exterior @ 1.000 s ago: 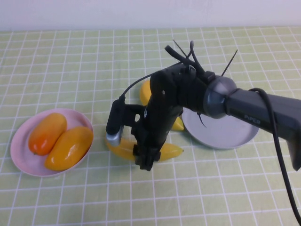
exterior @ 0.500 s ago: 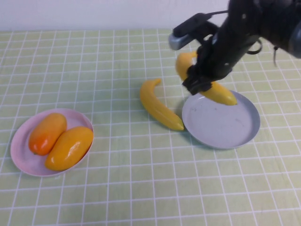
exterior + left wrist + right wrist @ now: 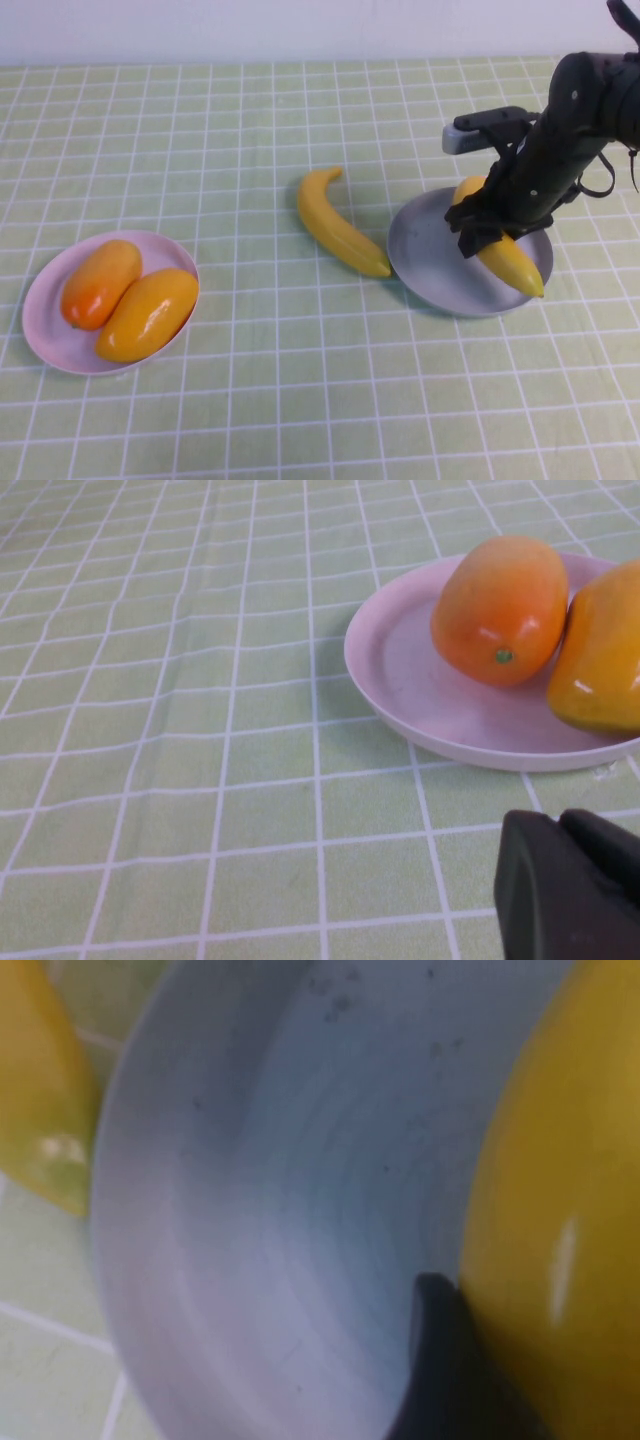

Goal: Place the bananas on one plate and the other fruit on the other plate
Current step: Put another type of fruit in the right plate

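Observation:
My right gripper (image 3: 482, 228) is shut on one banana (image 3: 503, 251) and holds it low over the grey-blue plate (image 3: 437, 262), its lower end at the plate's right rim. In the right wrist view one dark finger (image 3: 440, 1360) presses the banana (image 3: 560, 1210) above the plate's floor (image 3: 260, 1210). The second banana (image 3: 335, 224) lies on the cloth, its tip against the plate's left rim. Two mango-like fruits (image 3: 98, 282) (image 3: 148, 313) lie on the pink plate (image 3: 40, 335) at the left. My left gripper (image 3: 565, 825) is shut and empty, near the pink plate (image 3: 400, 675).
A green checked cloth (image 3: 300, 400) covers the table. A pale wall runs along the far edge. The right arm's cables show at the far right.
My right gripper lifted a banana from the cloth at the middle, carried it up and right, and has lowered it onto the grey-blue plate. The second banana and the mangoes have not moved.

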Robot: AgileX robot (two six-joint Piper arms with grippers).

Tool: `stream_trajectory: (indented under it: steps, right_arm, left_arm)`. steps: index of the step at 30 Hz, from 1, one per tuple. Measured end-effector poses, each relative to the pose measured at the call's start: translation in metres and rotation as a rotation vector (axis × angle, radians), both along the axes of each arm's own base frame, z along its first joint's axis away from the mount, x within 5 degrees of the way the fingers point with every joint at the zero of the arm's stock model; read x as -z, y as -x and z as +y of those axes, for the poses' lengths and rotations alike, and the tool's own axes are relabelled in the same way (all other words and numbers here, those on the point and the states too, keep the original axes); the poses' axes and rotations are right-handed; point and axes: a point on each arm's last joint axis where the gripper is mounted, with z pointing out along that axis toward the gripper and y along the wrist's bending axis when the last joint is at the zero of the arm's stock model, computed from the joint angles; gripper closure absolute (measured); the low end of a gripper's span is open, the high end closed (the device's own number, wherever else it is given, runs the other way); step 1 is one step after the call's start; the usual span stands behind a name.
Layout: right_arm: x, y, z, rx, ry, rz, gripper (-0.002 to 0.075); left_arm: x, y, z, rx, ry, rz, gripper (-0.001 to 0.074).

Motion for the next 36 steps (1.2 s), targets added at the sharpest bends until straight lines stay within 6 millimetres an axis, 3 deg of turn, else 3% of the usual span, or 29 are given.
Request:
stream_trajectory:
  steps: [5,13,19,24,29,32,36]
  right_arm:
    - [0.014,-0.001,0.0,0.034,0.0,0.018,0.0414]
    - [0.015,0.0,-0.001,0.062,0.002,0.036,0.0414]
    - [0.014,0.002,-0.003,0.108,0.041,0.112,0.0251]
    - [-0.018,-0.006,-0.002,0.119,0.05,0.095,0.0228]
    - [-0.063,-0.017,0.011,0.082,-0.093,-0.001,0.0239]
    - [-0.076,-0.015,0.028,-0.037,-0.162,-0.047,0.0242]
    - [-0.078,-0.005,0.067,-0.242,-0.169,-0.152,0.0242]
  left_arm:
    - [0.0,0.0,0.0,0.0,0.0,0.0,0.0736]
    - [0.0,0.0,0.0,0.0,0.0,0.0,0.0736]
    - [0.0,0.0,0.0,0.0,0.0,0.0,0.0736]
    - [0.0,0.0,0.0,0.0,0.0,0.0,0.0736]
    - [0.0,0.0,0.0,0.0,0.0,0.0,0.0736]
    - [0.0,0.0,0.0,0.0,0.0,0.0,0.0736]
    - [0.0,0.0,0.0,0.0,0.0,0.0,0.0736]
